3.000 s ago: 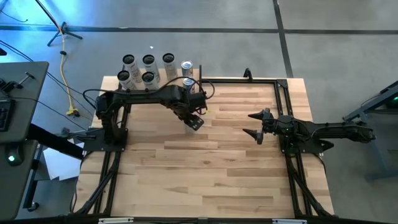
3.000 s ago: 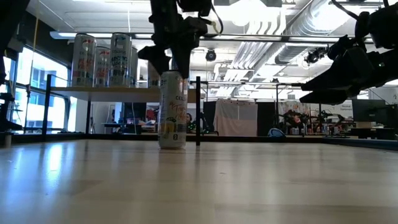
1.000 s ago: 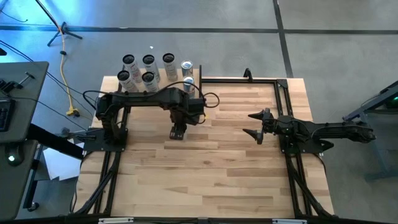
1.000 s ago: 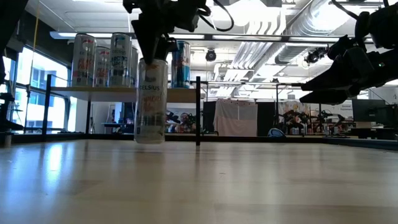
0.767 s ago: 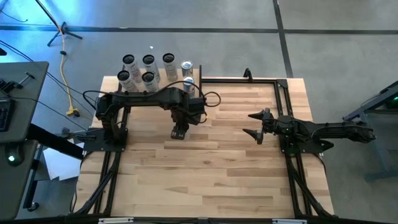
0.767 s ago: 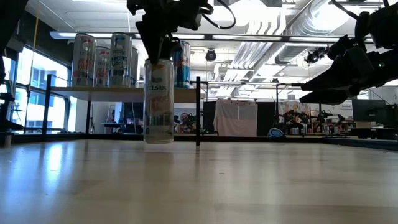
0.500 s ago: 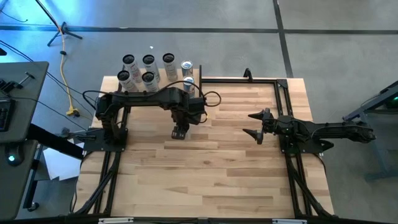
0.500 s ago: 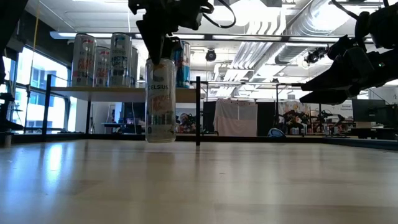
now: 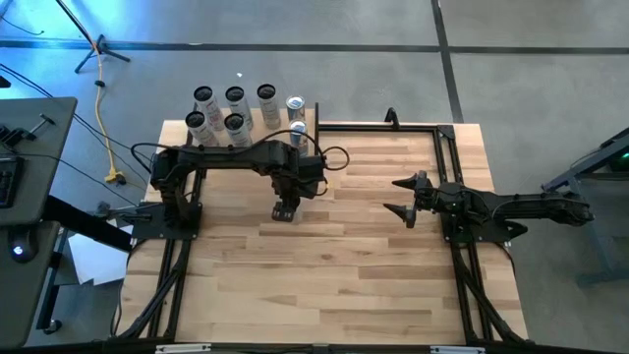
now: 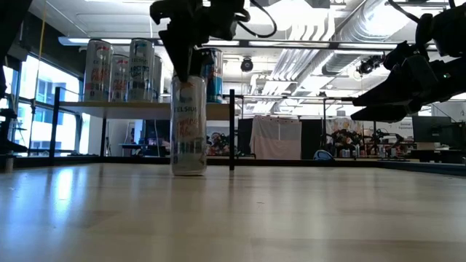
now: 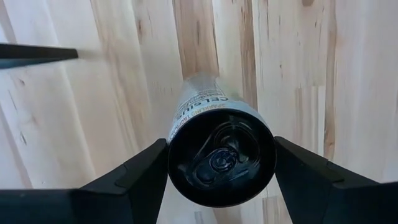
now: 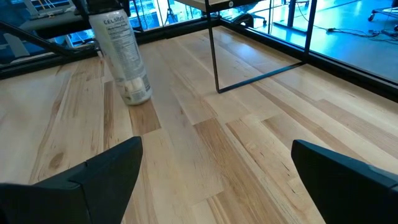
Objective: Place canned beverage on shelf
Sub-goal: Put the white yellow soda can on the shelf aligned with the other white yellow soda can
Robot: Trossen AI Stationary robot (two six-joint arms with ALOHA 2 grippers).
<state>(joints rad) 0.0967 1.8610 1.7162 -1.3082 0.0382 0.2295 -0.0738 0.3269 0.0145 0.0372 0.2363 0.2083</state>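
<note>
While the tabletop carries the canned beverage, upright on the planks just in front of the shelf, counts as unfinished. Holds several other cans on the board already, with this one not yet up there. By judgement, needs lifting and setting beside the rest. Left gripper astride the can's top; clamped or slackening, cannot tell. Right gripper well apart over the table's right side, spread wide, empty.
</note>
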